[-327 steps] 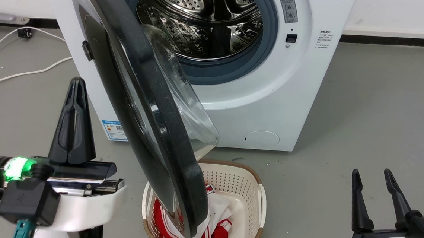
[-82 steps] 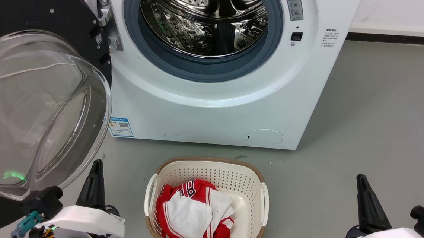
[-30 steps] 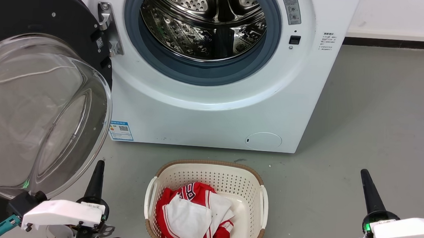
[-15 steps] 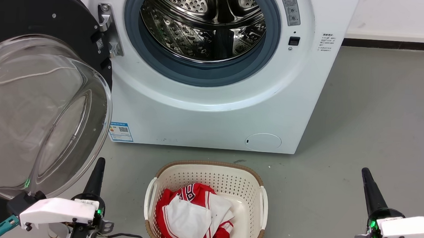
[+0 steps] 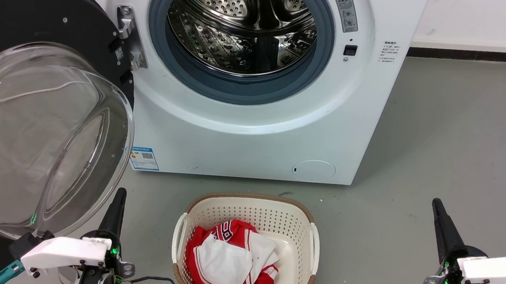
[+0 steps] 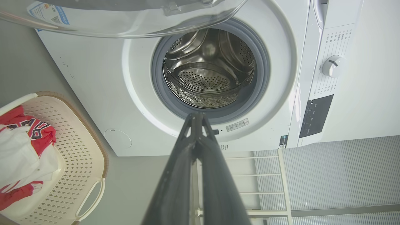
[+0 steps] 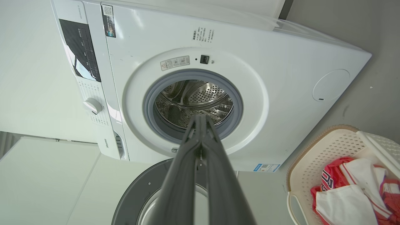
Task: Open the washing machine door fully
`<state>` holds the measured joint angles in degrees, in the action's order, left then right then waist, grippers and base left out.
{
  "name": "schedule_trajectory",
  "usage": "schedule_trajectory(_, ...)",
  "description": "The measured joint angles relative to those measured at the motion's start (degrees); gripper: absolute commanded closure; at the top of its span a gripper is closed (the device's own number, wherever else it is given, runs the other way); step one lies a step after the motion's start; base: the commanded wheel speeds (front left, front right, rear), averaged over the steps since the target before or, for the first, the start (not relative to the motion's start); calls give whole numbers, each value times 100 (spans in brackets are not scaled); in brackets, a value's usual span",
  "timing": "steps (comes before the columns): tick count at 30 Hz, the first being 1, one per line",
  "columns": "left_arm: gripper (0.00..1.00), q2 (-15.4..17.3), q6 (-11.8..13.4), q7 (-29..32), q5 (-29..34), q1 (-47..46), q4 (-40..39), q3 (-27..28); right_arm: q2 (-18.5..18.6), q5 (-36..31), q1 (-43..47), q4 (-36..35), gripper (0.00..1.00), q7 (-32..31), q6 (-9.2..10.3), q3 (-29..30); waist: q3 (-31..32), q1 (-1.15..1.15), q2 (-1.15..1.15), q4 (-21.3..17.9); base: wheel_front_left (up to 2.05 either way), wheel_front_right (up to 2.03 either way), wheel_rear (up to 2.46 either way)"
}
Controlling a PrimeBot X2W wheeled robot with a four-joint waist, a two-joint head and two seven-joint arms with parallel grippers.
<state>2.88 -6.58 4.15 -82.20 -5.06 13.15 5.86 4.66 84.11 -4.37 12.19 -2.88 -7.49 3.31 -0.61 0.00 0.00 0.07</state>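
The washing machine door [image 5: 30, 19], a big black disc with a bulging clear glass bowl [image 5: 43, 140], stands swung wide to the left of the steel drum [image 5: 243, 25], held by its metal hinge [image 5: 129, 35]. Its glass edge [image 6: 125, 22] crosses the top of the left wrist view; its black rim [image 7: 140, 190] lies low in the right wrist view. My left gripper [image 5: 118, 195] is shut with nothing in it, low at the left just below the glass bowl. My right gripper [image 5: 436, 206] is shut and empty at the lower right, well away from the door.
A cream laundry basket [image 5: 248, 204] with red and white clothes [image 5: 231, 256] sits on the grey floor before the white washer [image 5: 253, 133]. A small round white flap [image 5: 313, 170] is low on the washer front. Bare floor stretches to the right.
Since 10.9 s ago the door has swung from half open over the basket to wide open at the left. Both grippers are now shut and low; in the last second they barely shifted.
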Motion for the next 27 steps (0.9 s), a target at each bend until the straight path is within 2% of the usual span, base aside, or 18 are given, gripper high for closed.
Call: schedule_trajectory(27, 100, 0, -85, 243, -1016, -96, 96, 64, -19, 996, -132, 175, 100, -196, 0, 112, 43, 0, 0, -7, 0, 0, 0)
